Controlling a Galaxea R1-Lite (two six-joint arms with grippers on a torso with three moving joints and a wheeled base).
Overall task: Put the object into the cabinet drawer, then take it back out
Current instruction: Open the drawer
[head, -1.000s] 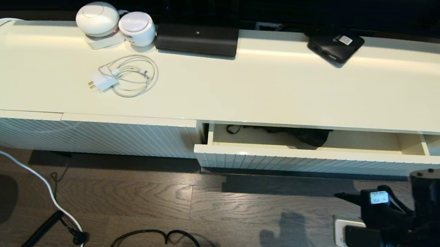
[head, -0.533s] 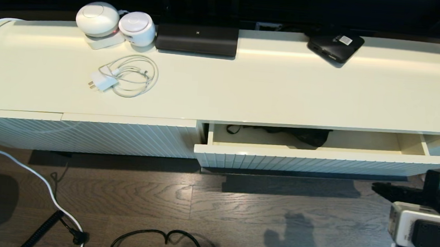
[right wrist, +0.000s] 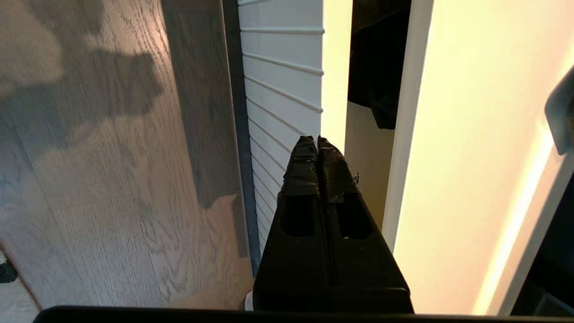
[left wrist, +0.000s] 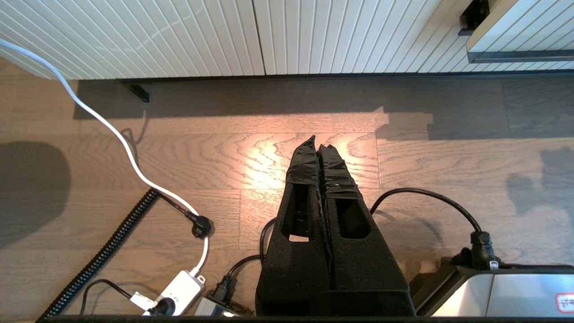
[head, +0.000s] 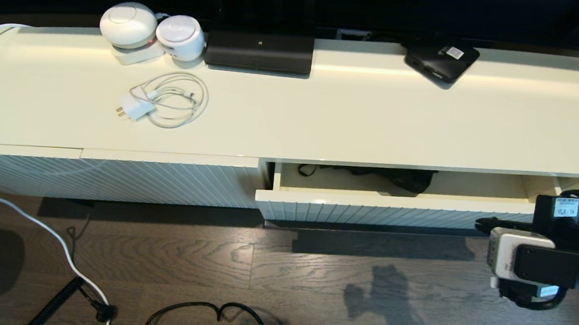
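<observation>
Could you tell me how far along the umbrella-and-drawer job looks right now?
Done: the umbrella lies inside the open cabinet drawer, so the putting-in step looks complete. In hand: the right gripper, shut and empty, is by the right end of the drawer front. The left gripper hangs shut over the floor, idle. Left: reaching in, gripping the umbrella and lifting it back out.

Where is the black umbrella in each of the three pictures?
Head view: the umbrella lies inside the open drawer, toward its back, partly hidden under the cabinet top.
Left wrist view: not in it; only the drawer's corner shows.
Right wrist view: the umbrella is the dark shape in the drawer gap beyond the shut right gripper.
Shared landmark: the drawer's ribbed front.
</observation>
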